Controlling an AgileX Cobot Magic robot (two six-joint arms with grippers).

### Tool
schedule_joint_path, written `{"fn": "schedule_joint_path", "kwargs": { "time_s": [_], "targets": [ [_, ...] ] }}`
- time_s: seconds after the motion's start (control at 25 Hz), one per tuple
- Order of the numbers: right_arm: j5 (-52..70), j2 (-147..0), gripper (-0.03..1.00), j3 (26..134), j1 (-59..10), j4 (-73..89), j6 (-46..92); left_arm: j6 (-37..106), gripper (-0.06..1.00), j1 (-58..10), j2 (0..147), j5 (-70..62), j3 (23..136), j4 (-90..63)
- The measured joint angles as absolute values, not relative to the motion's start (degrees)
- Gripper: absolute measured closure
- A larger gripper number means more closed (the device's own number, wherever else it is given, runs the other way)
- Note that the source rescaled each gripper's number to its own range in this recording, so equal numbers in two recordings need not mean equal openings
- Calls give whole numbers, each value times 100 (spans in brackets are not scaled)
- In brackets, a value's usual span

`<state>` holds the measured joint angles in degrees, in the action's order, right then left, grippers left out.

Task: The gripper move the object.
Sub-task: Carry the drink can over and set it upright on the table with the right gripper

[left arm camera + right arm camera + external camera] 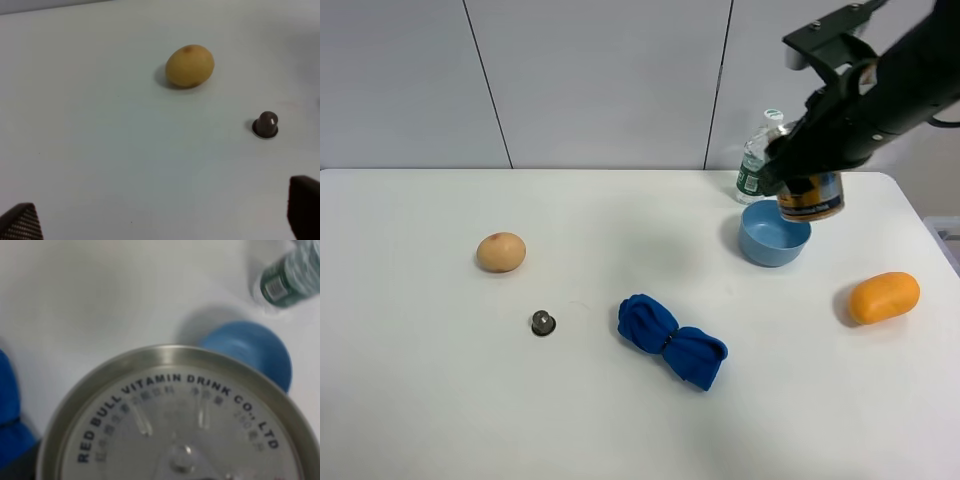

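My right gripper [810, 180] is shut on the yellow-orange drink can [811, 197] and holds it in the air just above the far right rim of the blue bowl [760, 240]. The can's silver top [175, 420] fills the right wrist view, with the blue bowl [250, 347] below and beyond it. My left gripper [160, 220] is open and empty over bare table. Only its two fingertips [20, 222] show, and it is out of the exterior view.
A clear plastic bottle [756, 160] stands behind the bowl. A smooth orange fruit [884, 297] lies at the right. A crumpled blue cloth [670, 340] lies mid-table. A tan egg-shaped fruit [501, 251] and a small dark metal cap [542, 322] lie at the left.
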<state>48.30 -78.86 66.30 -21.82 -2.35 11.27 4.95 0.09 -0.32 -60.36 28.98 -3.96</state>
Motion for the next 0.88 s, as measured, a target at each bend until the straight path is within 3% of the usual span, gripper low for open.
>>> {"fn": "schedule_joint_path", "kwargs": {
  "time_s": [0.52, 0.88],
  "targets": [
    [3105, -6615, 96, 4764, 299, -388, 1132, 495, -6, 9, -32, -6036, 2898, -396],
    [678, -7573, 96, 4492, 550, -555, 1137, 495, -6, 9, -32, -6036, 2898, -396]
  ]
}}
